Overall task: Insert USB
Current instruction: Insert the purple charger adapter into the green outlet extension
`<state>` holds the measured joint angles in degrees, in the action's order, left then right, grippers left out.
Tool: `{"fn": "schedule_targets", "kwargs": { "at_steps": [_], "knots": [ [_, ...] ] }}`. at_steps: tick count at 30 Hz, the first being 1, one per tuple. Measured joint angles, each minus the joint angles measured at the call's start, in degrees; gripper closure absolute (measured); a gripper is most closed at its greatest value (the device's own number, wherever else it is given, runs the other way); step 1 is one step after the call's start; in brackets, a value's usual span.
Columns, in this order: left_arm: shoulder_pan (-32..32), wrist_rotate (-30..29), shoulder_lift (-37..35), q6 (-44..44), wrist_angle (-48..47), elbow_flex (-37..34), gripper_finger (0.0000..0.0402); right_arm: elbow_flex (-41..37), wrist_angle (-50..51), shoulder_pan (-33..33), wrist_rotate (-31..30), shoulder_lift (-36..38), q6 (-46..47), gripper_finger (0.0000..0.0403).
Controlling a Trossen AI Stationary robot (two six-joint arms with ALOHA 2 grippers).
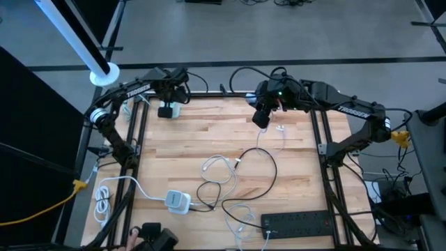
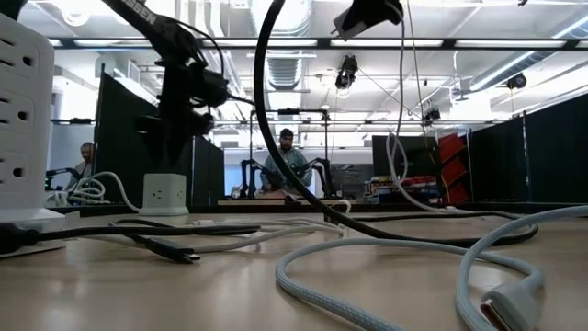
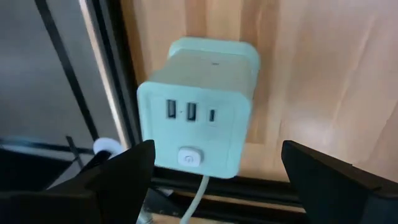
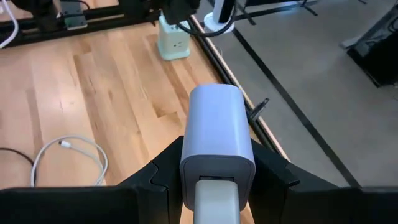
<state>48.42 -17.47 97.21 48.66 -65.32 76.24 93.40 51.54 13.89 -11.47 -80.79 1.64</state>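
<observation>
A pale green charger cube [image 3: 198, 112] with two USB sockets, a small slot and a round button stands on the table's far left edge [image 1: 169, 110]. My left gripper [image 3: 217, 152] hangs open just above it [image 1: 169, 96], a finger on either side, touching nothing. My right gripper [image 1: 262, 117] is raised over the table's far middle, shut on a white adapter block [image 4: 217, 134]. A white cable [image 1: 280, 132] hangs from the block to the table. In the low view the block [image 2: 367, 14] shows high up, and the cube [image 2: 165, 195] stands under my left gripper [image 2: 188, 101]. My right gripper pinches the white adapter block by its two side faces [image 4: 186, 165] between its two fingers, at the end where the cable plug [image 4: 217, 199] enters. The block's free end points forward beyond the fingertips. It is lifted clear of the table, and its cable hangs slack below.
Loose white cables [image 1: 217, 169] and a black cable [image 1: 254, 174] lie over the table's middle. A white power cube with its cord [image 1: 178, 201] sits near left, and a black power strip [image 1: 300, 223] lies at the near edge. A black frame rail [image 1: 209, 93] runs along the far edge.
</observation>
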Motion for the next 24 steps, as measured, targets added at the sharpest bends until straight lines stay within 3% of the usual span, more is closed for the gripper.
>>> {"fn": "schedule_targets", "kwargs": {
  "at_steps": [9, 24],
  "knots": [
    [1.66, -0.68, 4.59, 8.09, 1.14, 0.75, 0.0063, -1.99, 0.17, -0.02, 5.46, 0.00, -0.35, 0.0287],
    [1.88, -2.01, 10.21, 5.88, 3.37, 0.14, 0.0074, -5.32, 0.25, 0.45, 7.60, 0.32, -3.10, 0.0287]
  ]
}}
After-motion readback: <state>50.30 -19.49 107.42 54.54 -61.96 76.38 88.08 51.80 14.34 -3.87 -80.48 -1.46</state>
